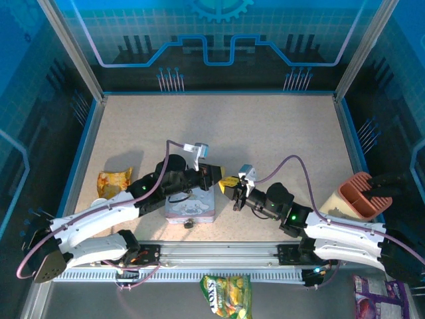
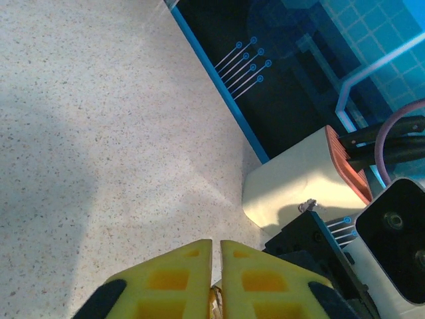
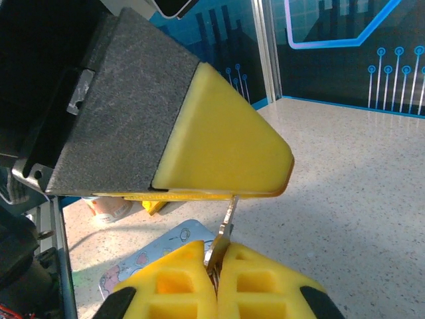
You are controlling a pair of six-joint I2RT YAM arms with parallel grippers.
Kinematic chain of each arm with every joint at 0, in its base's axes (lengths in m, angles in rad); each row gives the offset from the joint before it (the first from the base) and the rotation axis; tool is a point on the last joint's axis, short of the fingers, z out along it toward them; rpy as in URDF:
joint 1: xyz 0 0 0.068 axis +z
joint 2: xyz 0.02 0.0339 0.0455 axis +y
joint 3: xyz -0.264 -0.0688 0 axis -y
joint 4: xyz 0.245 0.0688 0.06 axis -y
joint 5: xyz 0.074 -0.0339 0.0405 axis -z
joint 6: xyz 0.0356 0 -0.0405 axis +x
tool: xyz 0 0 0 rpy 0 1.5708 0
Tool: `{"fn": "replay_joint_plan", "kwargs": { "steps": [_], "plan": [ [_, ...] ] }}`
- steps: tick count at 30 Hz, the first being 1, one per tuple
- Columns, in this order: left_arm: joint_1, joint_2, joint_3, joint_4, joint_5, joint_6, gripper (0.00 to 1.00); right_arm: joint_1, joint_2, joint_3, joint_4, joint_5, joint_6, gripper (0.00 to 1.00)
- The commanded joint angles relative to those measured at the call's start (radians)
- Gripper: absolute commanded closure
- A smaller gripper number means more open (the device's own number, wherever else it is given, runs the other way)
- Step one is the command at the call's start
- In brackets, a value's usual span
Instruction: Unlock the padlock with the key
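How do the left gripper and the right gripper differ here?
The right gripper has jaws shut on the key, its blade sticking up; the left gripper has jaws shut, on what is unclear. The left gripper reaches rightward, the right gripper leftward, almost tip to tip. Both have yellow pads.

The desk point(image 1: 265, 133) is pale and speckled, with a blue edge. Blue walls point(image 1: 219, 40) with line patterns stand around it. A lilac tin box point(image 1: 190, 211) with cartoon pictures sits near the front of the desk, and a corner of it shows in the right wrist view point(image 3: 159, 256). A crinkly yellow and orange snack bag point(image 1: 114, 181) lies well to the left of the tin. On the right side is a cream holder point(image 1: 355, 196) with an orange-brown top, and dark handles point(image 1: 388, 186) stick out of it. In front of the desk lie a green and yellow snack bag point(image 1: 227, 296) and a purple bag point(image 1: 372, 299).
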Motion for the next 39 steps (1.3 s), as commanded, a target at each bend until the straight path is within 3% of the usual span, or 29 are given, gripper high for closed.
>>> {"fn": "replay_joint_plan", "kwargs": {
  "steps": [1, 8, 15, 39],
  "plan": [
    [0.0, 0.002, 0.043, -0.014, -0.018, -0.036, 0.93, -0.011, -0.002, 0.018, 0.023, 0.029, 0.011, 1.0],
    [-0.001, 0.003, 0.036, -0.007, -0.051, -0.069, 1.0, -0.013, -0.012, 0.018, 0.02, 0.056, 0.022, 1.0],
    [-0.009, 0.007, 0.014, 0.022, -0.122, -0.147, 1.0, -0.013, -0.011, 0.011, 0.027, 0.075, 0.04, 0.88],
    [-0.011, 0.011, 0.005, -0.048, -0.202, -0.263, 1.0, -0.015, 0.037, -0.004, 0.101, 0.102, -0.004, 0.8]
  ]
}}
